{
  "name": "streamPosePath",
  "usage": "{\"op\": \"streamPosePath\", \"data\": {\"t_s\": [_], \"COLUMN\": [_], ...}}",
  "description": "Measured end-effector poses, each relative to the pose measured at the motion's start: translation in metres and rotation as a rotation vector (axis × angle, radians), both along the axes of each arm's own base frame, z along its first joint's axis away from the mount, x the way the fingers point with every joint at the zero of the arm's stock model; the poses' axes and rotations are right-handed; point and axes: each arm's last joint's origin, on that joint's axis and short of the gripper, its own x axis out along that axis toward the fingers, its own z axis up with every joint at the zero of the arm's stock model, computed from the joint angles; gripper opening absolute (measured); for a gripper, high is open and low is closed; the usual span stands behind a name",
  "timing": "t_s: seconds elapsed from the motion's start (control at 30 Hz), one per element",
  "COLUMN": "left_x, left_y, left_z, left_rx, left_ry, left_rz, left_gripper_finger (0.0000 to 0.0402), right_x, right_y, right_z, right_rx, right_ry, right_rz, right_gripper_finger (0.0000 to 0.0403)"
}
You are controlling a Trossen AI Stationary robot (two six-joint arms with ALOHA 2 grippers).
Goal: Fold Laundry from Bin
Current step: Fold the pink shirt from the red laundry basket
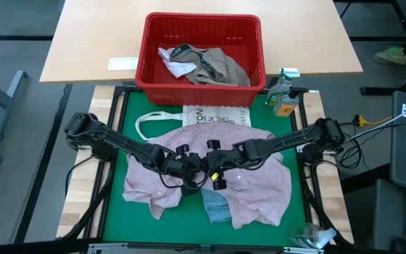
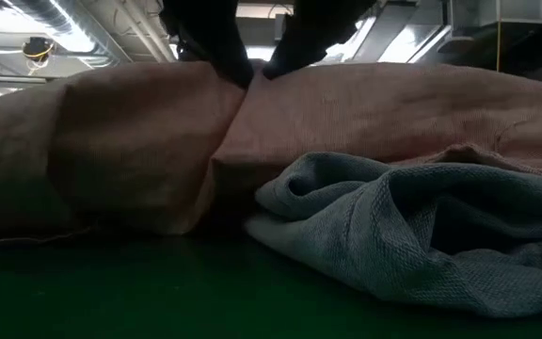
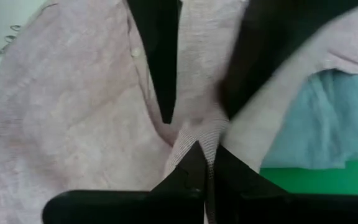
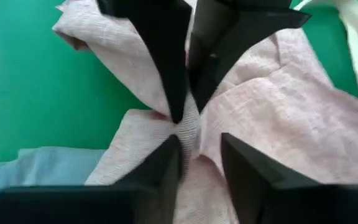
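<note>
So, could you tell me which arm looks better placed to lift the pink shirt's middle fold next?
Probably the left: the left gripper is already shut on a ridge of the pink shirt, while the right gripper stands beside it with its fingers parted around the same ridge.

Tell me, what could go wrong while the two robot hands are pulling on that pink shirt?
1. The left gripper is shut on a thin fold of the pink shirt, while the right gripper hasn't pinched it yet. A pull now might only bunch it.
2. The light blue garment lies partly under the shirt, so it may get dragged along.
3. The HOUSTON tote bag touches the shirt's far edge and its strap could snag.
</note>
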Motion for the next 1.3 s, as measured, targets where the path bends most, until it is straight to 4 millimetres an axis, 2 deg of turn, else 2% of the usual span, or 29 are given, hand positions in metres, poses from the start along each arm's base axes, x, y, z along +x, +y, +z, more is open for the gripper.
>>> {"op": "streamPosePath", "data": {"t_s": [0.13, 0.17, 0.33, 0.47, 0.7, 0.8, 0.93, 1.1, 1.3], "left_x": [-0.002, -0.002, -0.004, -0.008, -0.028, -0.035, -0.043, -0.054, -0.061], "left_y": [0.000, 0.000, 0.000, -0.001, -0.006, -0.020, -0.048, -0.084, -0.120], "left_z": [0.004, 0.005, 0.006, 0.011, 0.025, 0.025, 0.018, 0.001, -0.030], "left_rx": [-0.019, -0.019, -0.046, -0.109, -0.436, -0.528, -0.493, -0.379, -0.314], "left_ry": [-0.006, -0.008, 0.002, 0.015, 0.121, 0.166, 0.184, 0.150, 0.150], "left_rz": [-0.013, -0.013, -0.021, -0.056, -0.008, 0.034, 0.022, 0.093, 0.137], "left_gripper_finger": [0.0009, 0.0011, 0.0031, 0.0069, 0.0136, 0.0147, 0.0149, 0.0142, 0.0140], "right_x": [0.002, 0.002, 0.003, 0.004, 0.007, 0.008, 0.009, 0.008, 0.008], "right_y": [0.000, 0.000, -0.001, -0.004, -0.028, -0.039, -0.046, -0.043, -0.043], "right_z": [0.002, 0.002, 0.004, 0.006, 0.008, 0.008, 0.008, 0.008, 0.007], "right_rx": [-0.006, -0.011, -0.060, -0.081, -0.104, -0.116, -0.119, -0.113, -0.070], "right_ry": [-0.028, -0.033, -0.052, -0.074, -0.084, -0.077, -0.072, -0.071, -0.064], "right_rz": [0.009, 0.015, -0.007, -0.032, -0.121, -0.157, -0.179, -0.165, -0.127], "right_gripper_finger": [0.0023, 0.0012, 0.0029, 0.0011, 0.0012, 0.0005, 0.0007, 0.0004, 0.0006]}}
